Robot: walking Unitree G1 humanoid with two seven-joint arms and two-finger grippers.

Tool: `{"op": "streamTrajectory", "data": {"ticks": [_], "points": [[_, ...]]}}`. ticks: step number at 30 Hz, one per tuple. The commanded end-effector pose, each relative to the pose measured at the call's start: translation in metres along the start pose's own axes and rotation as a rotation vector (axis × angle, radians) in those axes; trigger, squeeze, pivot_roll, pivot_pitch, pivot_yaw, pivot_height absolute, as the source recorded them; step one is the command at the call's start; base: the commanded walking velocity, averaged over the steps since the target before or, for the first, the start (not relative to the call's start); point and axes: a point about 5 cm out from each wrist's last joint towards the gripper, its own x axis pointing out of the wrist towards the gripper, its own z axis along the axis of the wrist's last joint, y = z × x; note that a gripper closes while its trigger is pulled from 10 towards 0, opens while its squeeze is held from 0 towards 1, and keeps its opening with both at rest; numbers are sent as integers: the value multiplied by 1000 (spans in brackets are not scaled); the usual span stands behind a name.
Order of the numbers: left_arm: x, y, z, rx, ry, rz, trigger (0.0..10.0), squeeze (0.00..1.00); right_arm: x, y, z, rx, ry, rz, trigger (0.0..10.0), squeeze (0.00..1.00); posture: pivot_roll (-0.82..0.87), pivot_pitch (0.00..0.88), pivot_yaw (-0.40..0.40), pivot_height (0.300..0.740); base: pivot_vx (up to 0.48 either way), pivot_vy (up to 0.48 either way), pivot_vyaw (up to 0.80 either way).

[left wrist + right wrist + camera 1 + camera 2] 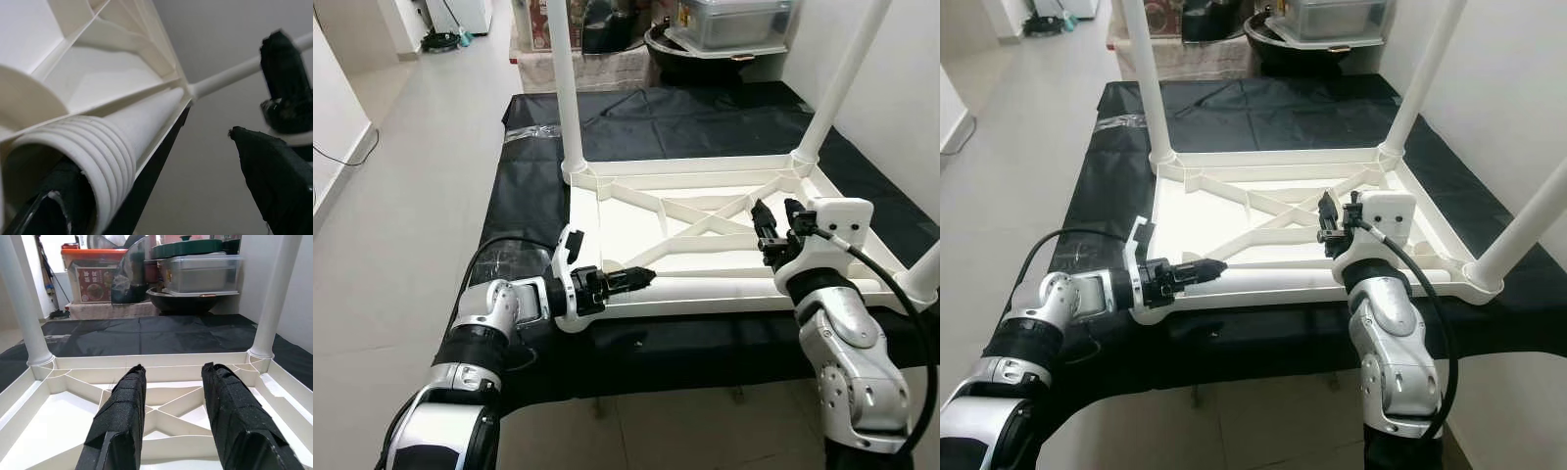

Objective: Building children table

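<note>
**Children's table inverted on black sheet, 3 legs fitted, 4th leg held at near-left corner**

The white children's table (705,230) lay upside down on a black sheet (533,201) spread over a work table. Its ribbed underside faced up, with 2 diagonal braces crossing at the centre.

3 legs stood upright in their corner sockets: the far-left leg (566,88), the far-right leg (842,73) and the near-right leg (1526,220).

The left gripper (631,278) was at the table's near-left corner. The left wrist view showed a loose white leg (122,147) with a ribbed, threaded end lying along the near edge rail. 1 black finger (54,200) sat inside the hollow end and the other finger (274,181) stood clear of it to the side, so the gripper was spread apart, with 1 finger hooked into the leg.

The right gripper (777,223) hovered over the near-right part of the underside. Its 2 fingers (117,421) were parted and held nothing, pointing across the frame toward the far edge.

Storage boxes (200,271) and a dark bowl stood beyond the sheet.
</note>
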Motion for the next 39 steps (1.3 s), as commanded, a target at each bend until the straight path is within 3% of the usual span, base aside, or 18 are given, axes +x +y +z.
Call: {"op": "streamTrajectory", "data": {"ticks": [1, 11, 12, 13, 14, 15, 16, 39], "points": [[3, -4, 6, -5, -24, -21, 10000, 0, -1, 1, 3, -2, -3, 12, 10000, 0, 69, 100, -50, 740, 0, 0, 0], [2, -3, 10, -21, -36, -41, 10000, 0, -2, 1, 4, -5, -5, 10, 10000, 0, 68, 108, -47, 740, 0, 0, 0], [3, -2, 8, -28, -24, -45, 8000, 0, -2, 1, 4, -6, -5, 9, 10000, 0, 65, 109, -44, 740, 0, 0, 0], [3, -2, 8, -28, -24, -45, 8000, 0, -2, 1, 4, -6, -5, 9, 10000, 0, 65, 109, -44, 740, 0, 0, 0], [4, -2, 8, -35, -23, -48, 2157, 0, -2, 1, 5, -6, -5, 8, 10000, 0, 65, 109, -44, 740, 0, 0, 0], [4, -2, 8, -35, -23, -48, 2157, 0, -2, 1, 5, -6, -5, 8, 10000, 0, 65, 109, -44, 740, 0, 0, 0], [4, -2, 7, -43, -22, -48, 0, 0, -2, 0, 5, -6, -6, 7, 10000, 0, 65, 109, -44, 740, 0, 0, 0], [-3, 1, 12, -72, -52, -50, 0, 0, 4, -2, 11, 17, -37, 0, 10000, 0, 76, 91, -44, 740, 0, 0, 0]]}}
